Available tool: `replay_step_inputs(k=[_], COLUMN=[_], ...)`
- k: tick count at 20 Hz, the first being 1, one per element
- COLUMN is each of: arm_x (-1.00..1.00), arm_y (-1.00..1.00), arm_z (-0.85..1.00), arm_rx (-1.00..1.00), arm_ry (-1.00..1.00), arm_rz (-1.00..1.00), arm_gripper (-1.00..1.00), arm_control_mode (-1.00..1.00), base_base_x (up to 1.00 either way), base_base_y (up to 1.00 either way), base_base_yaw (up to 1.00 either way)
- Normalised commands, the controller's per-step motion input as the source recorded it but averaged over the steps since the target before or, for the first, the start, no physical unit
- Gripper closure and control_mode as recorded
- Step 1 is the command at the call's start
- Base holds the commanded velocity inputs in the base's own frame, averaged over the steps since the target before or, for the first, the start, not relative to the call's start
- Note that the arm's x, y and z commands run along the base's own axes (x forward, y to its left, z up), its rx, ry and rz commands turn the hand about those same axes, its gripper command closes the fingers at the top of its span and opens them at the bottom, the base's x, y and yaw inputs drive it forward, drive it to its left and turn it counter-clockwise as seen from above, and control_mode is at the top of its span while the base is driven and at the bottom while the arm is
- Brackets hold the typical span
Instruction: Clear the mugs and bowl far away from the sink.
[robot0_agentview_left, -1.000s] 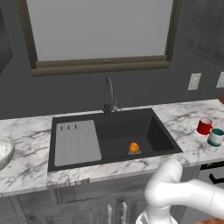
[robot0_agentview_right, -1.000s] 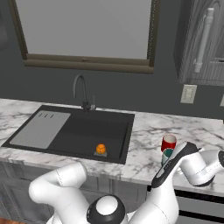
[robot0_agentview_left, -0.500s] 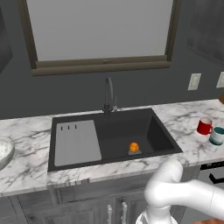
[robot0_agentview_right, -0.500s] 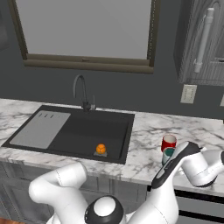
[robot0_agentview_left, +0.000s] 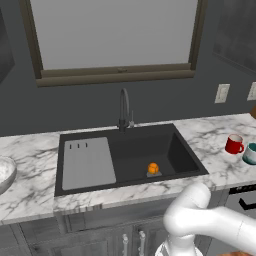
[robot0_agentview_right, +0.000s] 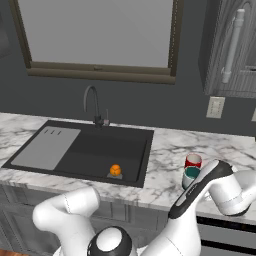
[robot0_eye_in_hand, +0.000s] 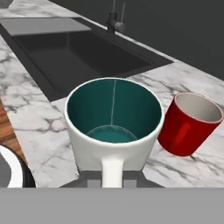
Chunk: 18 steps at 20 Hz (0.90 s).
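In the left base view, the sink sits mid-counter with a small orange thing in its basin and the faucet behind. The bowl lies far left on the marble counter, cut by the frame edge. The red mug and the grey-teal mug stand close together at the far right, near the counter's end. The teal mug has shifted slightly right over the last second; the red mug rests where it was.

In the right base view, the two mugs stand just right of the sink, the red one behind the teal one, with the arm's wrist reaching in at them from the right. Open marble stretches further right, toward the outlet and the cabinet.

In the hand view, the teal mug fills the centre, handle toward the camera, red mug just beside it at right, tilted in this camera. The gripper looks clamped on the teal mug's handle; the jaws have stayed nearly shut, so I judge the grasp settled and a lift next. The counter's near edge lies close, and the red mug is tight alongside.
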Motion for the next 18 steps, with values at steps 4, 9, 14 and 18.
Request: replay_step_inputs(k=[4,9,14,18], arm_x=[-0.34,-0.41,-0.38,-0.39], arm_y=[0.38,0.52,0.52,0.59], arm_z=[0.24,0.33,0.52,0.40], arm_rx=[0.00,0.00,0.00,-0.02], arm_ry=[-0.03,-0.06,-0.13,-0.18], arm_rz=[0.09,0.08,0.05,0.04], arm_gripper=[1.00,1.00,1.00,1.00], arm_control_mode=[-1.00,-1.00,-1.00,-1.00], base_base_x=[0.00,0.00,0.00,0.00], base_base_y=[0.00,0.00,0.00,0.00], base_base_yaw=[0.00,0.00,0.00,0.00])
